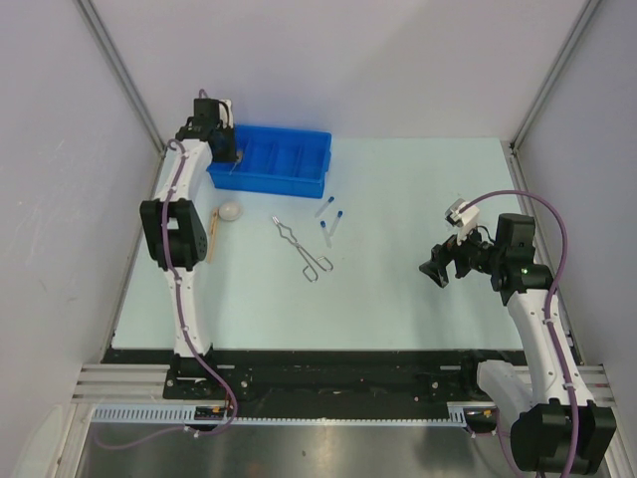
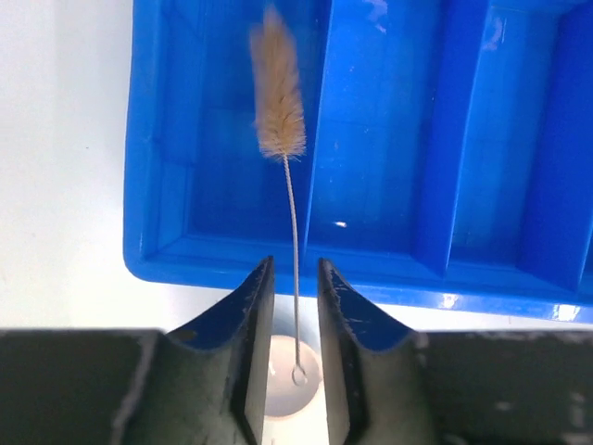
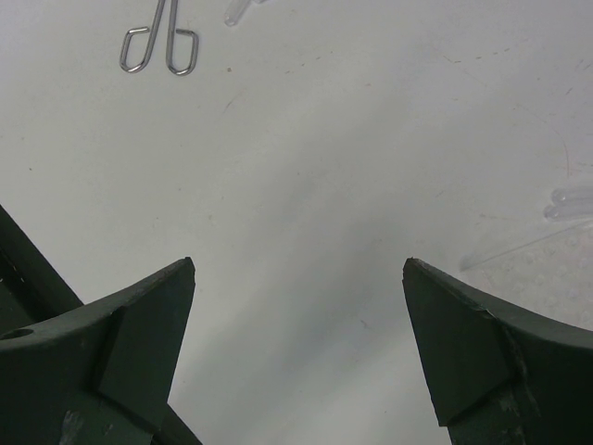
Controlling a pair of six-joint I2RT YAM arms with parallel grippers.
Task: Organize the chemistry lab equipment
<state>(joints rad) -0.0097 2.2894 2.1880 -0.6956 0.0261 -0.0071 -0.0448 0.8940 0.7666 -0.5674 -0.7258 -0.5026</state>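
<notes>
My left gripper hangs over the left end of the blue bin. In the left wrist view its jaws stand a little apart around the thin wire stem of a tan-bristled brush. The wire touches neither finger. The bristles lie in the bin's left compartment and the wire's loop end shows above the white round dish. On the table lie the dish, a wooden-handled tool, silver wire tongs and three blue-capped tubes. My right gripper is open and empty, well above the table at the right.
The blue divided bin stands at the back left, its other compartments showing no contents. The right wrist view shows the tongs' loops far ahead and clear tube ends at the right edge. Grey walls close in the table.
</notes>
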